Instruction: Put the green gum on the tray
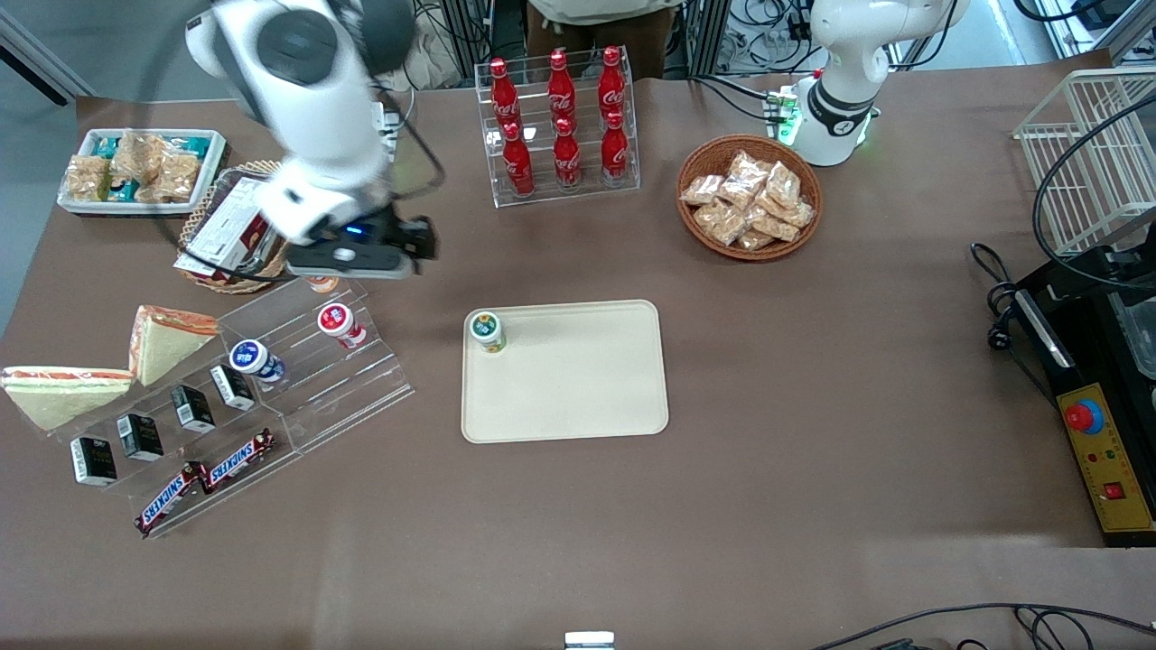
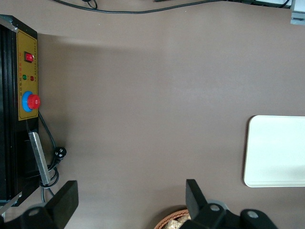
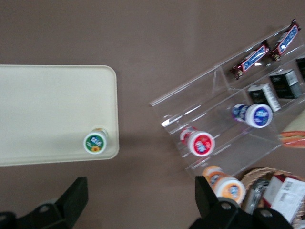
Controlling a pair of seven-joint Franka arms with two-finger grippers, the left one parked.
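We've got the working arm hanging high beside the clear acrylic stepped rack, its gripper above the bare table by the rack's back end with the 2 black fingers spread wide and nothing between them. On the rack sit the blue-lidded bottle, the red-lidded bottle and the orange-lidded bottle. Further along, the green gum stands upright on the tray, tucked in a rounded corner nearest the rack: a small cylinder, white lid with a round green label. The tray itself is flat, cream and low-rimmed.
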